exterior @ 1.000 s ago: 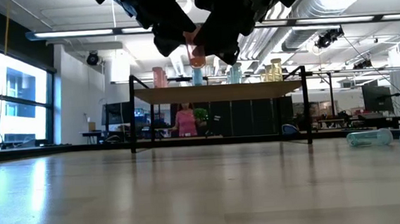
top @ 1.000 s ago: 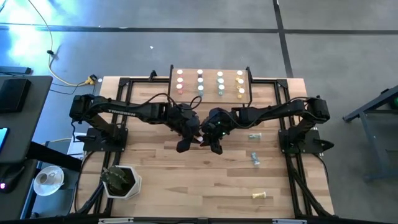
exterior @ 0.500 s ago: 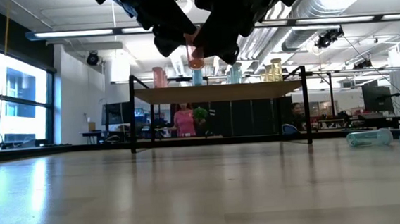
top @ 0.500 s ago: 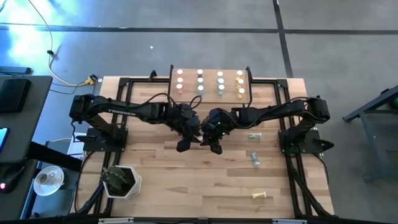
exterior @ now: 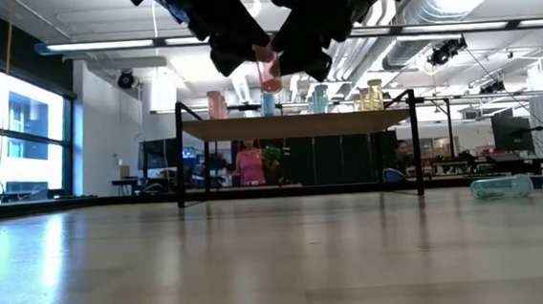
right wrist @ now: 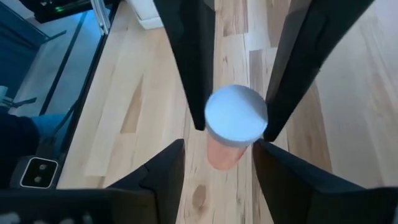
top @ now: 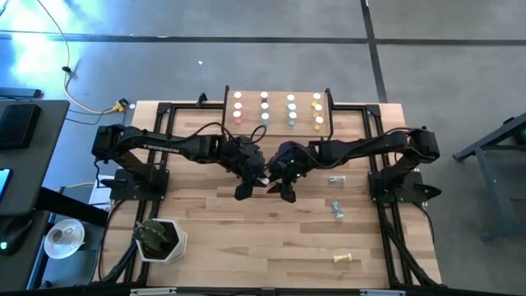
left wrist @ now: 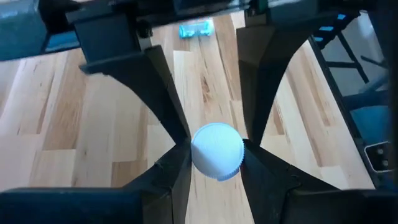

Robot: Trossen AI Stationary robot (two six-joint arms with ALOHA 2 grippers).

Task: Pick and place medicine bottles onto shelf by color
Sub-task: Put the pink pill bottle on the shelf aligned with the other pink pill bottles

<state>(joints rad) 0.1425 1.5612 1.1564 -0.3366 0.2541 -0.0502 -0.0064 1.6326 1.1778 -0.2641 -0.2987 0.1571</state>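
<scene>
Currently in hand: one pink medicine bottle [exterior: 269, 73], white cap, held aloft above mid-tabletop [top: 246, 238], between the two hands and short of the shelf.

Left hand [left wrist: 215, 155]: clamped on the bottle's cap, one finger at each side, as its own wrist view shows. Right hand [right wrist: 233, 140]: its fingers [right wrist: 186, 62] stand just off the cap on both sides, parted, with no clear contact; judged a hand-over, with the left hand the carrier now.

Shelf [top: 278, 127], beyond both hands: stocked with bottles in four colour columns, pink, blue, green, yellow; white caps up. The pink column [top: 238, 108] is the side nearer the left hand and looks the likely destination.

Outstanding, lying on the tabletop out past the right hand: one pale green bottle [top: 337, 180], one blue bottle [top: 337, 210], one yellow bottle [top: 345, 259], all on their sides.

Status: most stock shelved; one bottle in transit, three uncollected.
</scene>
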